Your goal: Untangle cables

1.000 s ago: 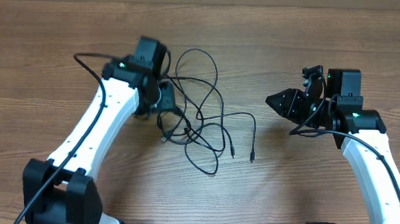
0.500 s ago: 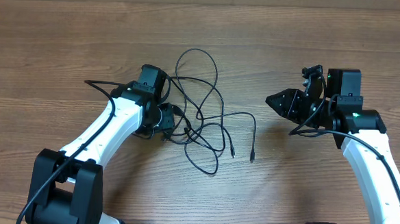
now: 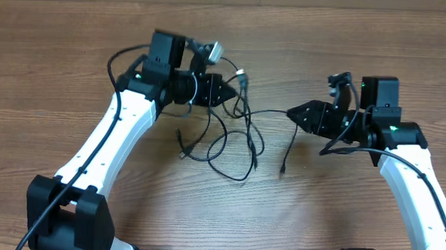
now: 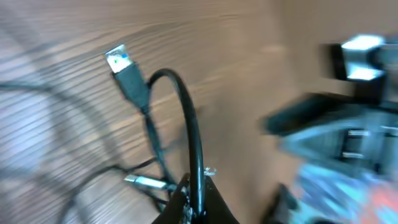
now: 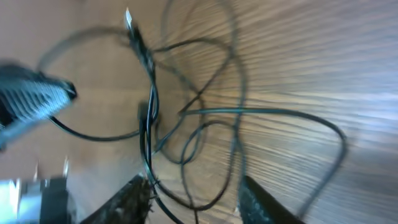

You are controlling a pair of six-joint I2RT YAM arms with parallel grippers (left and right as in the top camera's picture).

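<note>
Left claw [image 4: 194, 194] pinches a thin black plug-ended cable [image 4: 191, 124], right claw [image 3: 291, 112] is partly open; lift slowly so it slides free, no yanking.

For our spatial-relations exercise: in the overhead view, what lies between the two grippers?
In the overhead view, one thin strand of the cables runs across the gap between the left gripper and the right gripper, over the bare wooden table.
</note>
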